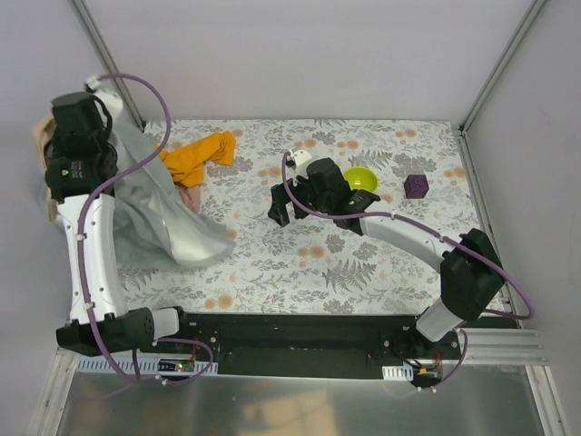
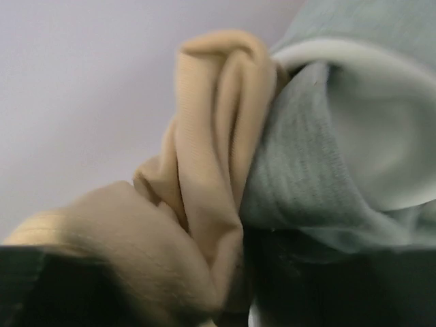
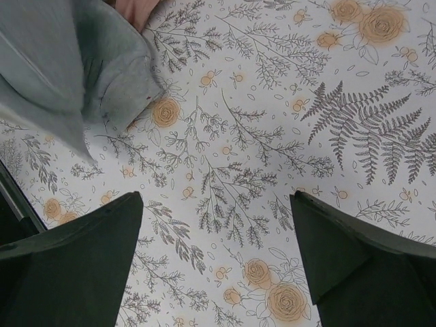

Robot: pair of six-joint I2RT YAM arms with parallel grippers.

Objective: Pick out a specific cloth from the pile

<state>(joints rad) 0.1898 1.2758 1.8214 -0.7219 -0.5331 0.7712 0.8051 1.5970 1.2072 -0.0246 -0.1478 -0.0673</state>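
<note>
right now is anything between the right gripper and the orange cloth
Nothing visible blocks it. The right gripper hovers open over bare table, and the orange cloth lies uncovered to its far left. The grey cloth hangs lifted nearer and left, off that line. A pink cloth shows at the orange one's near edge.

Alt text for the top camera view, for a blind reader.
The left gripper holds a grey cloth and tan cloth up at the left edge; the orange cloth lies on the table beside a pink cloth. The open right gripper hovers near a green bowl.
</note>
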